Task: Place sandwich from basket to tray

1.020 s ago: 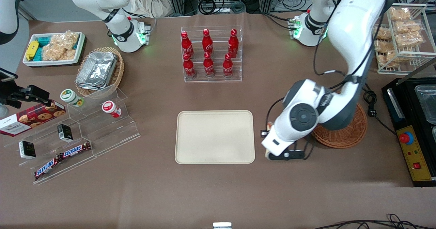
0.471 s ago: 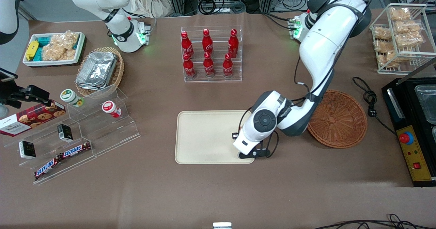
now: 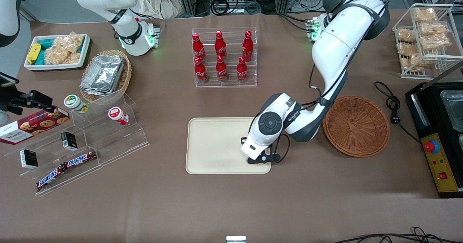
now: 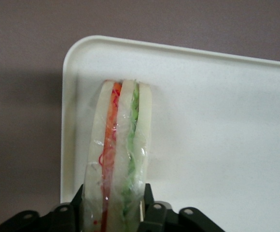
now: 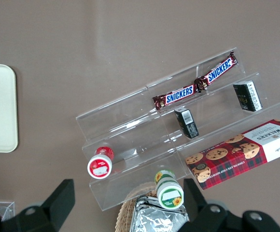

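Observation:
My left gripper [image 4: 115,205] is shut on the sandwich [image 4: 119,150], a clear-wrapped wedge of pale bread with orange, red and green layers, held on edge between the two black fingers [image 4: 148,203]. It rests near a corner of the cream tray [image 4: 217,121]. In the front view the gripper [image 3: 257,155] is over the tray [image 3: 217,145], at the tray's end nearest the basket, and the wrist hides the sandwich. The round reddish-brown wicker basket [image 3: 356,125] lies beside the tray toward the working arm's end, with nothing in it.
A clear rack of red cola bottles [image 3: 224,56] stands farther from the front camera than the tray. A clear stepped shelf [image 3: 86,141] with jars, small boxes and chocolate bars is toward the parked arm's end. A wire rack of bagged snacks [image 3: 427,37] and a black appliance [image 3: 439,138] are near the basket.
The left arm has carried the sandwich from over the basket sideways and down onto the tray's end. The basket, partly covered before, now shows whole and holds nothing.

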You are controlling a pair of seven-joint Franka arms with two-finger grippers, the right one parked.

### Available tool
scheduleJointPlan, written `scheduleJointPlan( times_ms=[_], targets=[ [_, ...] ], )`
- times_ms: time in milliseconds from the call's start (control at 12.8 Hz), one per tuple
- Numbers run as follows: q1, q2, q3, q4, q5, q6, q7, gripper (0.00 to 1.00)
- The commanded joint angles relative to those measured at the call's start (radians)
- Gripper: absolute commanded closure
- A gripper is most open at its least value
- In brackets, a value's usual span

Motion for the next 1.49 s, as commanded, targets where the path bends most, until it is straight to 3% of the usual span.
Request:
scheduleJointPlan(
  times_ms=[0, 314, 627, 863, 1098, 1412],
  targets=[
    [0.004, -0.039, 0.001, -0.009, 0.028, -0.042, -0.026, 0.0],
    [0.053, -0.199, 0.016, -0.064, 0.033, -0.193, -0.032, 0.0],
    [0.167, -0.495, 0.016, -0.357, 0.041, -0.182, -0.023, 0.0],
    [0.221, -0.644, 0.014, -0.497, 0.036, -0.175, -0.01, 0.0],
    [0.282, -0.698, 0.013, -0.505, 0.007, -0.176, 0.07, 0.0],
    [0.368, -0.771, 0.014, -0.496, -0.103, -0.191, 0.213, 0.0]
  ],
)
